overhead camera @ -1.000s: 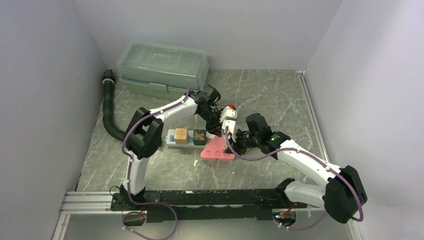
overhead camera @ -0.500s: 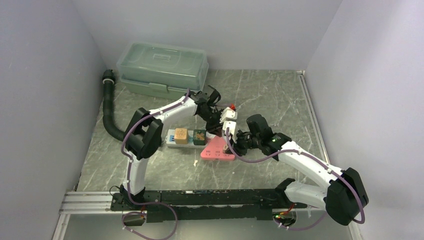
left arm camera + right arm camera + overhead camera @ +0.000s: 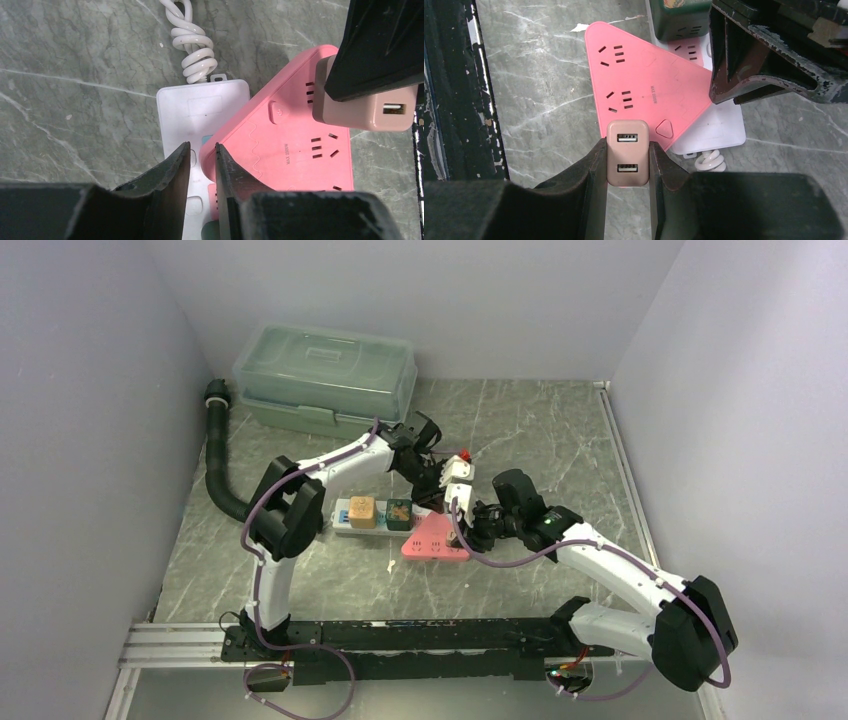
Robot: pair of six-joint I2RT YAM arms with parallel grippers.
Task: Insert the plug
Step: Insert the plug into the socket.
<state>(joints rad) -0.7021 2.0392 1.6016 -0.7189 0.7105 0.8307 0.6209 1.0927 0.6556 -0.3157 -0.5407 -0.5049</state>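
Note:
A pink triangular power strip [image 3: 432,542] lies partly on a white power strip [image 3: 345,524]. My right gripper [image 3: 628,142] is shut on a beige two-port USB plug [image 3: 628,157] and holds it over the pink strip's [image 3: 644,82] edge, near its button. The plug [image 3: 367,107] also shows in the left wrist view above the strip's corner sockets. My left gripper [image 3: 202,146] points down where the pink strip [image 3: 290,135] overlaps the white strip [image 3: 200,105]. Its jaws stand a narrow gap apart with the pink strip's corner between them.
A brown cube adapter [image 3: 362,510] and a green adapter [image 3: 399,512] sit in the white strip. Its coiled white cord [image 3: 192,50] lies off its right end. A translucent green lidded box [image 3: 325,375] and a black hose [image 3: 220,465] stand at the back left.
My right arm has stayed over the pink strip with the plug. The left arm has hardly moved.

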